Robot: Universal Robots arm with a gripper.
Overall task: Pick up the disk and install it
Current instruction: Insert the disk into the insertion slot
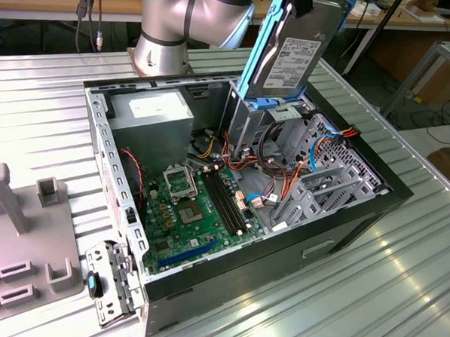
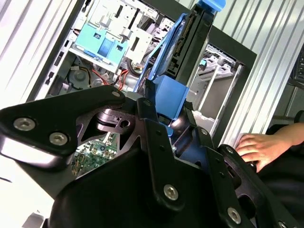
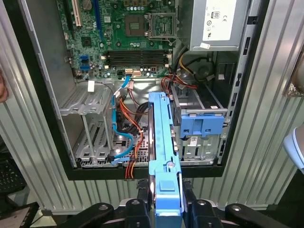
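Disk hanging tilted over the open computer case, with the gripper pinching its upper end.

Its white printed label is facing the exterior camera, and the print on it is too fine to make out. Blue side rails are framing the grey body. In both wrist views the gripper's fingers are pressing against the disk from either side, at its blue end. The lower end is sitting just over the blue-topped drive cage; whether they are touching is not clear. A grey power supply with a white sticker and a green motherboard are lying inside the case. The case is standing on a ribbed metal surface. A person's hand is resting near it.
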